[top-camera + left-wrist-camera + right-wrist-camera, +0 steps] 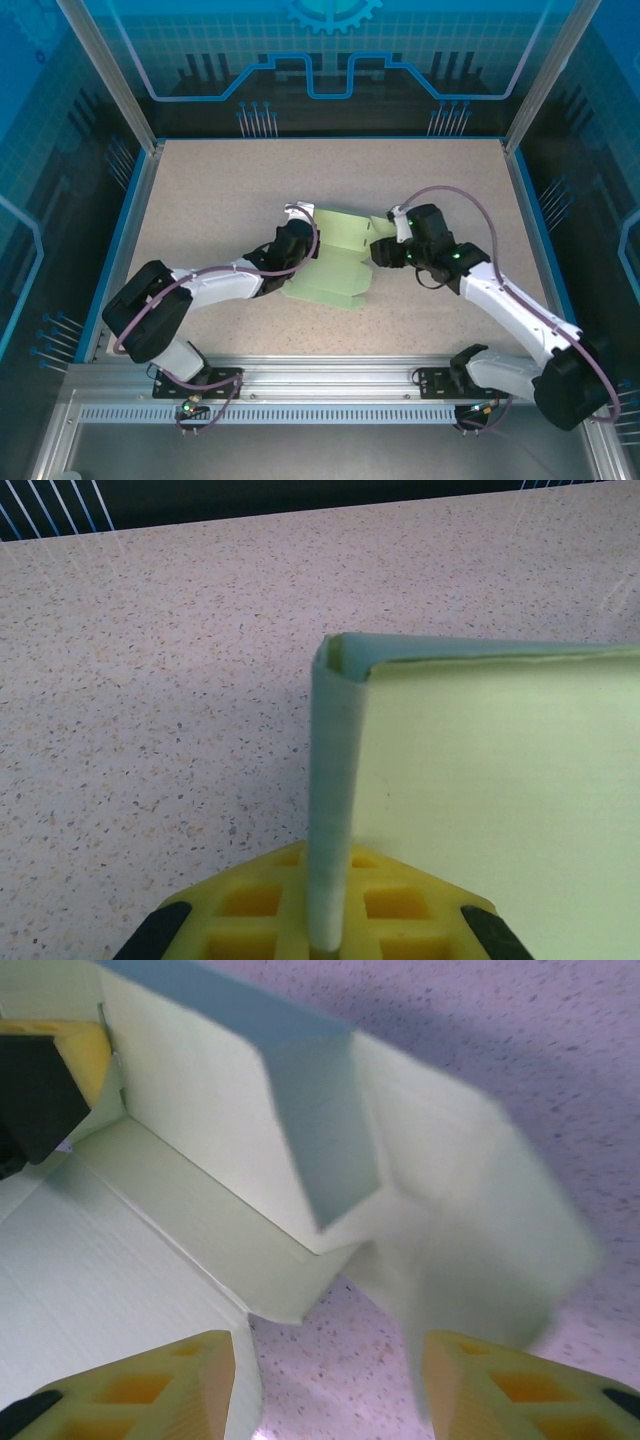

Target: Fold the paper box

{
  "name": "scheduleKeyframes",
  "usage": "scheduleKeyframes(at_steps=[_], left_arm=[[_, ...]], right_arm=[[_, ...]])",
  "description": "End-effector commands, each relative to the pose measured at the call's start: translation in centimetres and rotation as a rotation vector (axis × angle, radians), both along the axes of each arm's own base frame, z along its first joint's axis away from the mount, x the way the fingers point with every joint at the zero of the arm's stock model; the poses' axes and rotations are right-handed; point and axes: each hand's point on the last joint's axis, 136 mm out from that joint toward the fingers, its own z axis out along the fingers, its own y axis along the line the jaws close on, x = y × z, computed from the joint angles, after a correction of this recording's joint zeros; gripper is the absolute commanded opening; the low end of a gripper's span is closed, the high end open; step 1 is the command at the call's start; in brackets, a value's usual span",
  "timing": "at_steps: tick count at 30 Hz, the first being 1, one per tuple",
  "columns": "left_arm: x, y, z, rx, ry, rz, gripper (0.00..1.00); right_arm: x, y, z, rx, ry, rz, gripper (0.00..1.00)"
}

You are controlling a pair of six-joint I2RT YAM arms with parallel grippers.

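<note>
- The paper box [335,262] lies mid-desk between the two arms. It is half formed: a flat base, one long wall stood upright, and loose flaps on its right and near sides.
- Step in hand, as I judge it: raising and holding the side walls. The task looks roughly midway, since no closed box shape exists yet.
- The left claw [325,925] is pressed together on a thin upright panel at the box's left corner, where the card turns over a crease. It seems to serve as the anchor.
- The right claw [330,1390] is spread, with bare desk showing in the gap between its yellow fingers [150,1390]. It pinches nothing I can see, and it sits at the box's right end, facing the open interior.
- The next move probably calls for the right claw to catch the end flap [480,1240] just ahead of it. It would then swing the flap up against the standing wall, with the left grip firm.
- Thin card may buckle if pushed off its crease.
- That flap is smeared in the right wrist view, so its tilt cannot be told.
- In the way: the left claw at the interior's far-left corner, and a narrow folded-in piece of the wall. The arms also work close together over the box.
- Around: the speckled desk [220,190] with its blue rim, and a metal rail [330,385] along the near edge.
</note>
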Motion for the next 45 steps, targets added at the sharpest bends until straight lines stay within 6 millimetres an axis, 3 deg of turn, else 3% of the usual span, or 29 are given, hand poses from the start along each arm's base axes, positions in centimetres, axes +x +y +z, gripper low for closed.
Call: scheduleKeyframes(at_steps=[1,6,9,14,21,34,45], left_arm=[[0.1,0.7,1.5,-0.049,-0.016,0.037,0.02],[-0.1,0.8,1.6,-0.079,-0.004,0.035,0.02],[-0.2,0.7,1.7,-0.097,0.000,0.028,0.02],[-0.6,0.6,2.1,-0.117,0.004,0.016,0.02],[-0.6,0.3,2.2,-0.120,0.007,0.008,0.01],[-0.2,-0.3,1.6,-0.119,0.020,-0.006,0.01],[-0.3,-0.4,1.6,-0.115,0.022,-0.011,0.01]], right_arm=[[-1.0,-2.4,2.3,-0.017,-0.003,0.007,0.54],[0.2,-6.2,1.6,0.046,0.036,-0.117,0.53],[0.9,-6.1,-0.7,0.081,0.087,-0.123,0.51],[2.7,-4.8,-2.0,0.129,0.092,-0.077,0.48],[2.6,-0.2,-1.6,0.208,0.063,0.114,0.46],[2.2,3.1,0.0,0.282,0.029,0.222,0.48],[2.1,4.8,1.0,0.269,0.005,0.278,0.51]])
